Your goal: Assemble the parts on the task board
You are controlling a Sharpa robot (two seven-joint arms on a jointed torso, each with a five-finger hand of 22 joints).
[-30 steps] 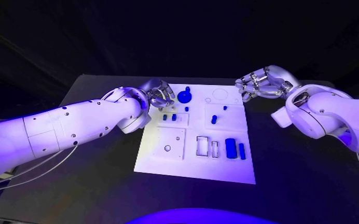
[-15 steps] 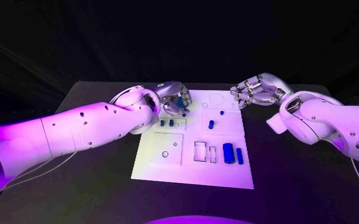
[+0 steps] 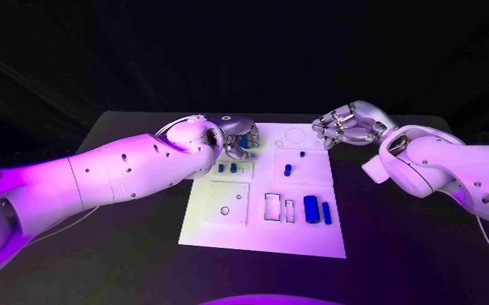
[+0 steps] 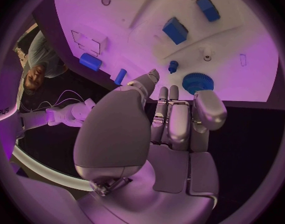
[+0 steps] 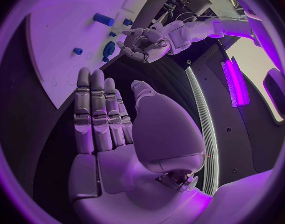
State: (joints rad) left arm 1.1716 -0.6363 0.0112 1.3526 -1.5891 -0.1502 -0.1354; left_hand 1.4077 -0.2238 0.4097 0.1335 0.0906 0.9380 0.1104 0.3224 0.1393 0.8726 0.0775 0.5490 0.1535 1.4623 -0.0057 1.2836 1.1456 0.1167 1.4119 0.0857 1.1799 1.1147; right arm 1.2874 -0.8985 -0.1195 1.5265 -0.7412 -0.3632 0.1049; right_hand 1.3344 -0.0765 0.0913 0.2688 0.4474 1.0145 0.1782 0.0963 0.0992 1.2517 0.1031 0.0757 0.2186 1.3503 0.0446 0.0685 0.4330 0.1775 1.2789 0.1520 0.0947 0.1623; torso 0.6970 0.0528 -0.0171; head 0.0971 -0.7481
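tight spot at the board's far-left corner
left hand (image 3: 237,135) crowds the blue gear (image 4: 197,81) and peg (image 4: 172,66); the task board (image 3: 230,231) has bare white along its near edge

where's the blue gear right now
In the left wrist view the blue gear sits on the task board, just off the left hand's fingertips.

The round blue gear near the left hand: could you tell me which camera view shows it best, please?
The left wrist view: the blue gear lies unobstructed on the task board, its toothed rim visible just beyond the left hand. In the head view the hand covers most of it. The right wrist view shows it small and edge-on.
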